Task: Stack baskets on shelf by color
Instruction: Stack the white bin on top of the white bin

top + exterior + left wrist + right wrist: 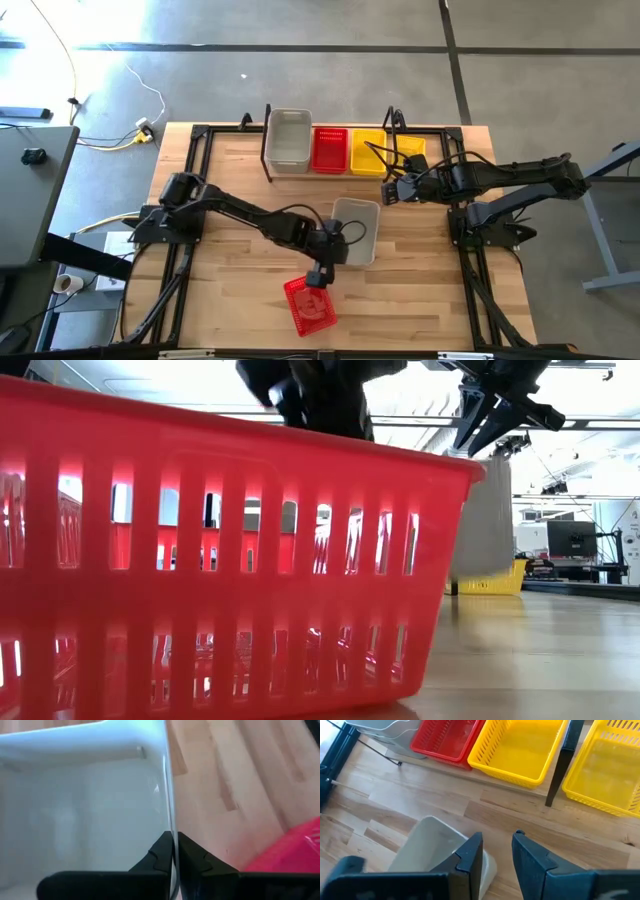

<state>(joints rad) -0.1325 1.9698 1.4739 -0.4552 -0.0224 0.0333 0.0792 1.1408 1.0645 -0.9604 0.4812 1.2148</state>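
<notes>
A clear-grey basket [358, 228] is at mid-table with my left gripper [330, 255] shut on it; the left wrist view shows the gripper [172, 840] at its wall. A red mesh basket [310, 305] rests on its base near the table's near edge and fills the low view [220, 560]. The shelf [268, 150] at the far edge holds a clear-grey basket [289, 140], a red one [330, 150] and a yellow one [366, 152]. My right gripper [390, 190] [497, 845] is open and hovers past the held basket's far end. My left gripper pinches the clear-grey basket's near end wall, one finger inside the basket and one outside. The fingers come from above, slanting from the table's left. In the low view the basket's lower edge [485, 575] shows above the tabletop.
A second yellow basket [412, 158] [615, 770] sits just right of the shelf's right upright [560, 765]. Black frame rails run along the table's left and right sides [195, 150]. Bare wood lies between the shelf and the held basket.
</notes>
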